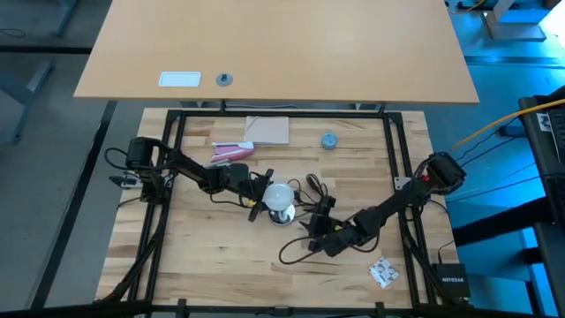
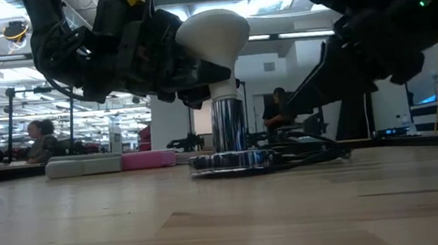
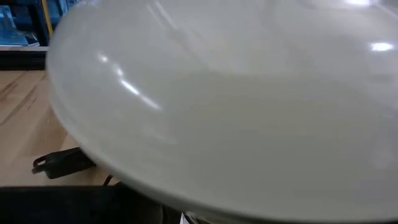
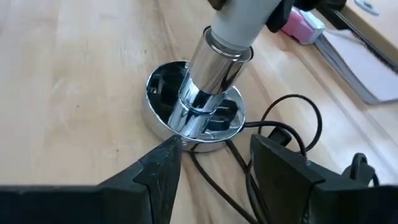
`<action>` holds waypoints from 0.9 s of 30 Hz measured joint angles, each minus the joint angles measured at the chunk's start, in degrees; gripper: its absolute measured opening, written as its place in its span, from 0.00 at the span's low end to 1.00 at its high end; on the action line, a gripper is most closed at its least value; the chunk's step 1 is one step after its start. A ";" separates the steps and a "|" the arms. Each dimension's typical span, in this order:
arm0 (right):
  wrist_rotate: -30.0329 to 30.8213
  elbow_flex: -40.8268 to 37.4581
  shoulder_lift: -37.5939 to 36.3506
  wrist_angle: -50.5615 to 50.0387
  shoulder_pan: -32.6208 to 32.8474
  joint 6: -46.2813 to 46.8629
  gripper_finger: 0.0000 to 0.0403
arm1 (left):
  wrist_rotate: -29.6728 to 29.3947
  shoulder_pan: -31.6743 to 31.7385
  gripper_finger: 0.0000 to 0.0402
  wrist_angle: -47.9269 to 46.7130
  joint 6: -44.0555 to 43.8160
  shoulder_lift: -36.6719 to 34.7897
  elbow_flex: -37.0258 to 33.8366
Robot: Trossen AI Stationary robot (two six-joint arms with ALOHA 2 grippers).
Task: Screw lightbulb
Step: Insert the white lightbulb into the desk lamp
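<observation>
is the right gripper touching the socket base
Apart. The low view shows a gap between the right gripper and the socket base; its open jaws hold nothing.

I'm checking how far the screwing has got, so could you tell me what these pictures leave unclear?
- Screw base of the lightbulb: hidden inside the socket in the low and right wrist views.
- Left gripper on the bulb: its fingers are hidden by the globe in the left wrist view.
</observation>
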 joint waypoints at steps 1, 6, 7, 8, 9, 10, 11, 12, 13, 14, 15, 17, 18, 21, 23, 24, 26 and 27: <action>0.04 0.00 0.04 -0.11 -0.02 0.79 0.49 | -0.06 0.02 0.41 0.32 -0.34 0.02 0.00; 0.87 0.02 0.82 0.00 -0.22 2.55 0.49 | -0.90 0.02 0.41 1.37 -0.54 0.09 -0.04; 0.81 0.02 0.83 -0.12 -0.21 2.49 0.49 | -1.08 0.02 0.41 1.39 -0.52 0.09 -0.04; 0.53 0.02 0.83 -0.06 -0.20 2.47 0.49 | -1.21 0.02 0.41 1.41 -0.59 0.09 -0.04; 0.19 0.03 0.83 -0.03 -0.20 2.46 0.49 | -1.23 0.02 0.41 1.39 -0.60 0.09 -0.04; -0.25 0.04 0.83 -0.16 -0.20 2.44 0.49 | -1.23 0.02 0.41 1.39 -0.65 0.09 -0.04; -0.63 0.04 0.83 -0.38 -0.17 2.44 0.49 | -1.23 0.02 0.41 1.39 -0.65 0.09 -0.04; -0.97 0.04 0.83 -0.56 -0.17 2.43 0.49 | -1.25 0.02 0.41 1.40 -0.63 0.09 -0.04; -1.51 0.04 0.83 -0.91 -0.17 2.45 0.49 | -1.27 0.02 0.41 1.41 -0.63 0.09 -0.04; -2.07 0.04 0.83 -1.52 -0.17 2.43 0.49 | -1.27 0.02 0.41 1.43 -0.63 0.09 -0.04; -2.36 0.04 0.83 -2.01 -0.17 2.44 0.49 | -1.27 0.02 0.41 1.43 -0.63 0.09 -0.04; -2.71 0.04 0.85 -2.00 -0.17 2.43 0.49 | -1.29 0.02 0.41 1.44 -0.60 0.09 -0.04; -2.76 0.04 0.85 -1.91 -0.17 2.43 0.49 | -1.30 0.02 0.41 1.45 -0.60 0.09 -0.04; -3.16 0.04 0.85 -1.95 -0.17 2.43 0.49 | -1.29 0.07 0.41 1.45 -0.58 0.09 -0.04; -3.15 0.04 0.85 -1.88 -0.17 2.43 0.49 | -1.30 0.06 0.41 1.45 -0.21 0.09 -0.04; -3.16 0.04 0.85 -1.90 -0.17 2.43 0.49 | -1.31 0.06 0.41 1.48 -0.19 0.09 -0.04; -3.16 0.04 0.85 -1.78 -0.17 2.43 0.49 | -1.31 0.07 0.41 1.49 -0.19 0.09 -0.04; -3.15 0.04 0.85 -1.68 -0.17 2.43 0.49 | -1.30 0.07 0.41 1.50 -0.19 0.09 -0.04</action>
